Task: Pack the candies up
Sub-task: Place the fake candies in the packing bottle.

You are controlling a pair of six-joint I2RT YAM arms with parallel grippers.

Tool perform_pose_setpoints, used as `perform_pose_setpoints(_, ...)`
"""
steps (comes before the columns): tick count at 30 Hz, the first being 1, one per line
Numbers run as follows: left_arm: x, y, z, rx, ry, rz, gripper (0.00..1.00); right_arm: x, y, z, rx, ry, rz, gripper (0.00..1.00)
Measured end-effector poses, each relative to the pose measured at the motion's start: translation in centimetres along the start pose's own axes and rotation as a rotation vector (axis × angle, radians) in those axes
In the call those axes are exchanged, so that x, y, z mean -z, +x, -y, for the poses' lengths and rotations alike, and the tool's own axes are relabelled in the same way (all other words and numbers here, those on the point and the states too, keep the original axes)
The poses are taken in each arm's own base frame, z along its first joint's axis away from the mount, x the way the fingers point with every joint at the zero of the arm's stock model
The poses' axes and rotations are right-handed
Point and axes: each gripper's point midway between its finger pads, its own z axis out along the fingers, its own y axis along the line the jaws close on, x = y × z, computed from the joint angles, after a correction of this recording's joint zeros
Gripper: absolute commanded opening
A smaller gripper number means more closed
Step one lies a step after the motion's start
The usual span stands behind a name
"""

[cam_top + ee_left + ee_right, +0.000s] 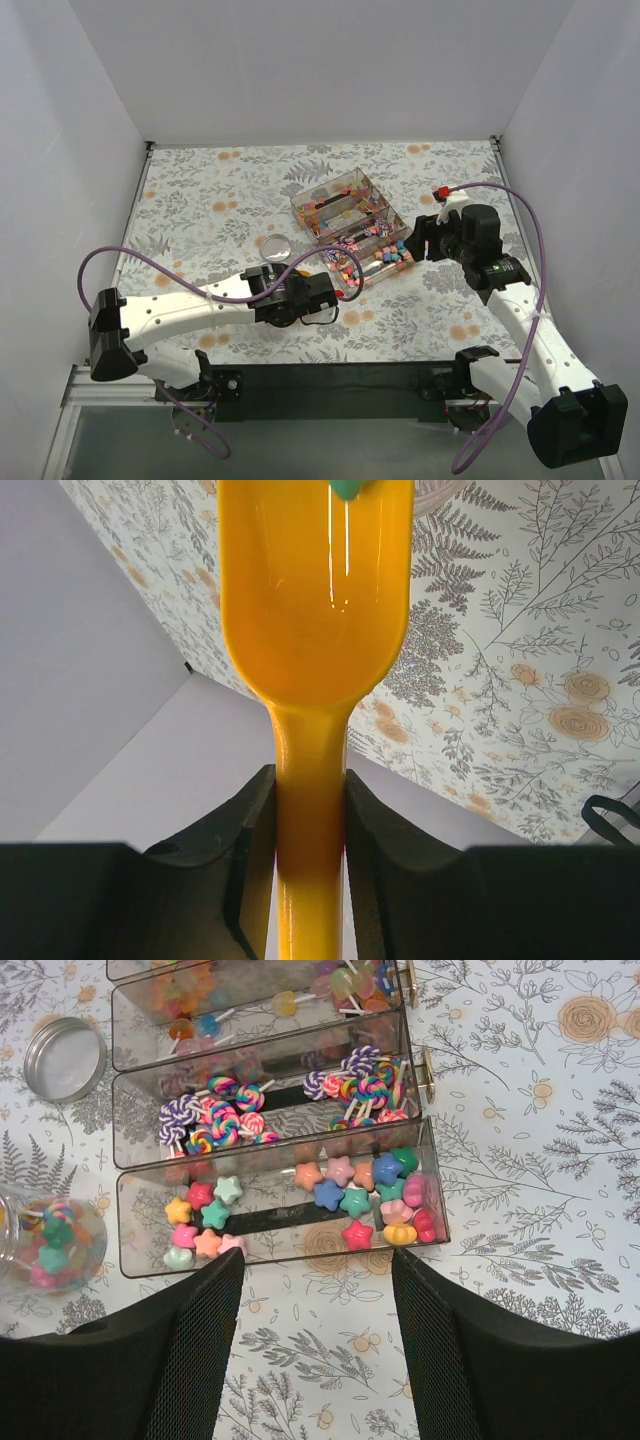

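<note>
Star- and pumpkin-shaped candies [355, 1202] in mixed colours lie in the nearest compartment of a clear box [270, 1260], also seen from above [385, 258]. More candies fill a small jar [50, 1245] left of the box. My left gripper [310, 780] is shut on the handle of an orange scoop [315, 610]. The scoop's bowl is bare except for one green candy [350, 488] at its far end. From above, the left gripper [318, 290] sits beside the jar [347, 272]. My right gripper [318, 1270] stands open just short of the box's near wall, holding nothing.
Striped lollipops [215, 1110] fill the box's middle compartment, and other sweets lie in the far ones. The jar's metal lid [65, 1057] lies on the flowered tablecloth left of the box, also visible from above [278, 246]. White walls enclose the table.
</note>
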Motion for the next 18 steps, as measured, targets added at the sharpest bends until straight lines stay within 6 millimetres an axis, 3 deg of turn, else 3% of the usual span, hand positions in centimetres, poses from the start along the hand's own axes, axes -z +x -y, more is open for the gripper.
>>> perform_pose_setpoints(18,0.61,0.65,-0.01,0.065,-0.019,0.02,0.0,-0.06,-0.16,-0.29,-0.004,-0.016,0.006,0.67)
